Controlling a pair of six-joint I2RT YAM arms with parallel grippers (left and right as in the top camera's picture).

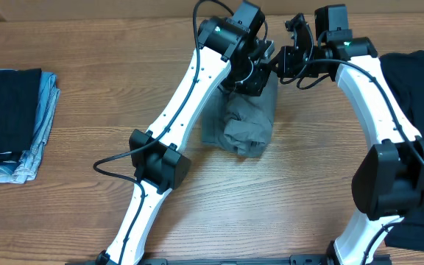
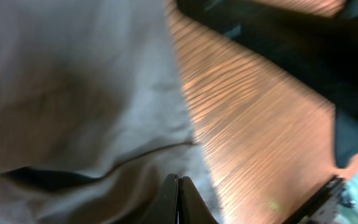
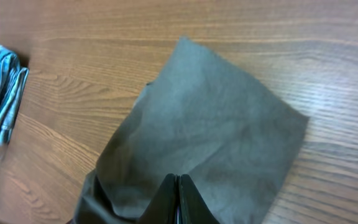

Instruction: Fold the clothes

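Observation:
A grey-green garment (image 1: pixel 245 121) lies bunched at the table's middle, and its far end rises to both grippers. My left gripper (image 1: pixel 260 73) is shut on the garment's far edge. In the left wrist view the fingers (image 2: pixel 178 186) press together with the grey cloth (image 2: pixel 73 93) spread beyond them. My right gripper (image 1: pixel 282 62) is right beside the left one and is shut on the same edge. In the right wrist view the fingers (image 3: pixel 178 186) are closed, and the cloth (image 3: pixel 210 124) fans out from them over the wood.
A stack of folded dark and blue denim clothes (image 1: pixel 6 121) sits at the left edge, and it also shows in the right wrist view (image 3: pixel 2 87). A dark garment (image 1: pixel 418 81) lies heaped at the right edge. Bare wooden table (image 1: pixel 124 96) lies between them.

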